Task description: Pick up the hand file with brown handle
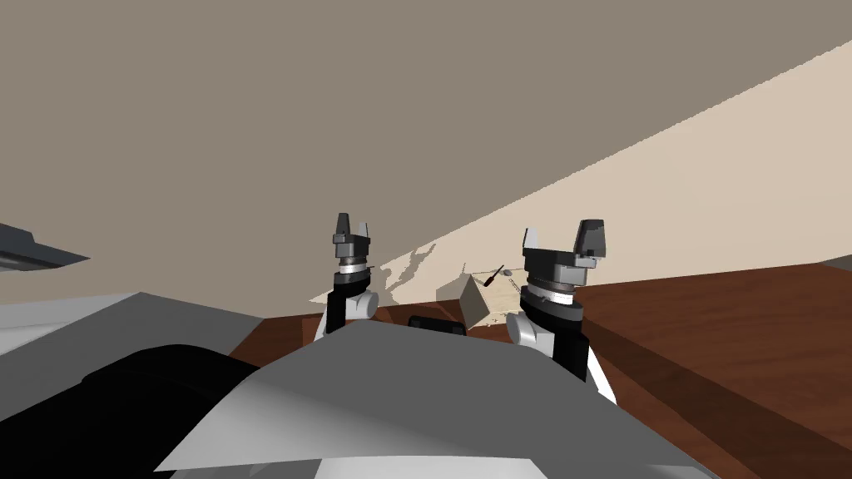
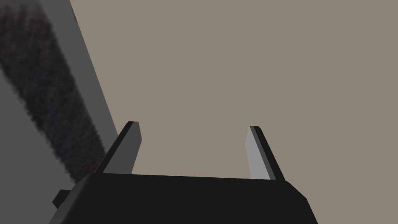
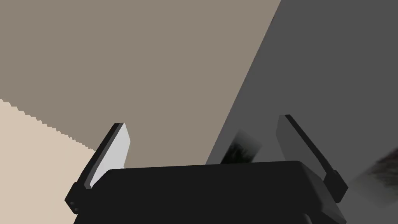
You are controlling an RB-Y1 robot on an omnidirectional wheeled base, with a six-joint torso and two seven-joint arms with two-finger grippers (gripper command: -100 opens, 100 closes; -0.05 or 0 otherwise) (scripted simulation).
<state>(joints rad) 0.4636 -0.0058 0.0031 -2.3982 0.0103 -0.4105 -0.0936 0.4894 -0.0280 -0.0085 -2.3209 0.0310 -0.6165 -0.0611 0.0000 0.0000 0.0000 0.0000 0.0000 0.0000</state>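
You'll find the hand file (image 1: 497,275) lying on the box (image 1: 482,303), which sits on the table (image 1: 707,316) near the wall (image 1: 666,191).

Taupe wall (image 1: 333,100) — brown wood surface (image 1: 715,320)

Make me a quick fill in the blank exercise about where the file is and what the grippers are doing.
The hand file lies on top of a box coloured ____.
The box stands on a table of ____ wood.
The left gripper and right gripper both have their fingers ____.
Missing words: beige; brown; open.
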